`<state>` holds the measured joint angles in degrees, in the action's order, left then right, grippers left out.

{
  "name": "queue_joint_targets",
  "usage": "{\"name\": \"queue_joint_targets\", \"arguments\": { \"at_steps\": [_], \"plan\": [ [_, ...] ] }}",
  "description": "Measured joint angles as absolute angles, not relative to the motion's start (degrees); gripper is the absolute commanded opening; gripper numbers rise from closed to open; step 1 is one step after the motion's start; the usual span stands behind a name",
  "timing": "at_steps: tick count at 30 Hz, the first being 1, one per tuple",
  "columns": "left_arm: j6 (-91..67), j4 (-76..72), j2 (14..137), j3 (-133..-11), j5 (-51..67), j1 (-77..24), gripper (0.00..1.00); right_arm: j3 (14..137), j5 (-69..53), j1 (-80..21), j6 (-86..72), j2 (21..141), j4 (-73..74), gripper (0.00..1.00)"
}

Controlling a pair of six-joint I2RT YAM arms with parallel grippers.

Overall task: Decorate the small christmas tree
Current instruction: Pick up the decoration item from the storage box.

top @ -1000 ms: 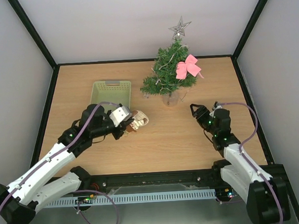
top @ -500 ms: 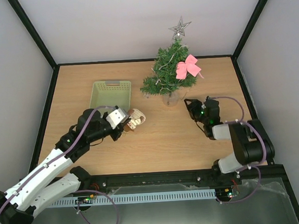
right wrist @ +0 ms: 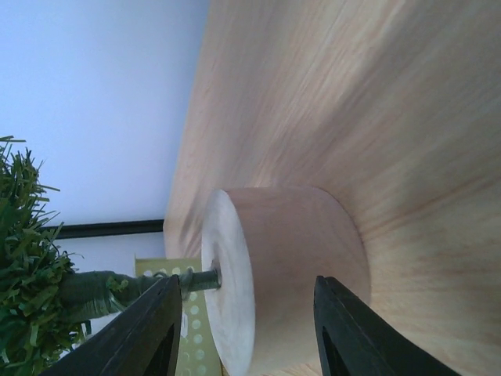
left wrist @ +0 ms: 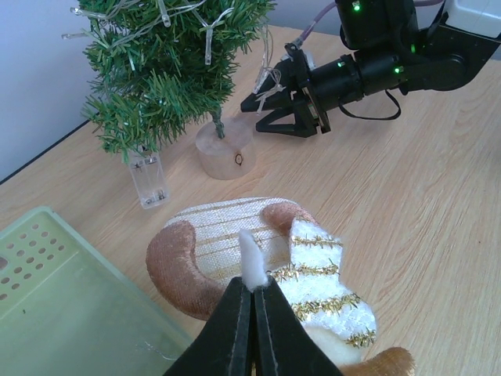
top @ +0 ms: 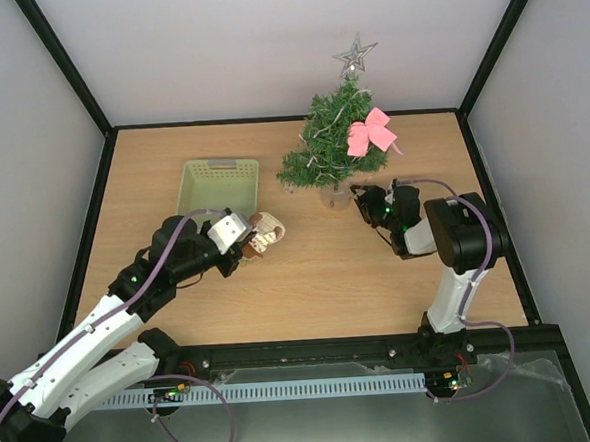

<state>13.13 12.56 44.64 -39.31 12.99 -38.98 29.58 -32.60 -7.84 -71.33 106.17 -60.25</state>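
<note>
Altogether one small christmas tree (top: 325, 139); one basket (top: 217, 166); one ornament (top: 266, 233)

A robotics lab cell is shown. A wooden counter (top: 319, 290) is enclosed by white panels (top: 244, 44) and black framing (top: 63, 63), with robot arms (top: 101, 328) bolted at 6 o'clock.

The top camera sits above and behind the arm bases, at 6 o'clock of the table (top: 310, 300). It looks down toward 12 from far enough back to hold the whole tabletop.

The left wrist camera sits low behind the left gripper (left wrist: 252, 294), close over the stuffed ornament (left wrist: 313, 282), and faces about 2 o'clock. With the top view it shares the small christmas tree (left wrist: 164, 63), the tree's wooden base (left wrist: 225, 149) and the right gripper (left wrist: 270, 90).

The right wrist camera is rolled on its side, almost against that base, facing about 10 o'clock. The pale green basket (left wrist: 47, 274) shows in all three views.
</note>
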Motion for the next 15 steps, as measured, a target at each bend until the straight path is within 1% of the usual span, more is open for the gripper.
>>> {"name": "queue_joint_targets", "arguments": {
  "at_steps": [3, 8, 15],
  "plan": [
    [13.15, 12.53, 44.64, -39.31, 12.97, -38.98, 0.02, 31.18, -33.82, -7.84, -70.22, 107.77, -60.73, 0.46],
    [13.15, 12.53, 44.64, -39.31, 12.8, -38.98, 0.02, 34.2, -35.35, -7.84, -66.76, 110.41, -59.24, 0.42],
    [13.15, 12.51, 44.64, -39.31, 12.38, -38.98, 0.02, 37.74, -37.32, -7.66, -59.72, 112.49, -54.3, 0.31]
  ]
}}
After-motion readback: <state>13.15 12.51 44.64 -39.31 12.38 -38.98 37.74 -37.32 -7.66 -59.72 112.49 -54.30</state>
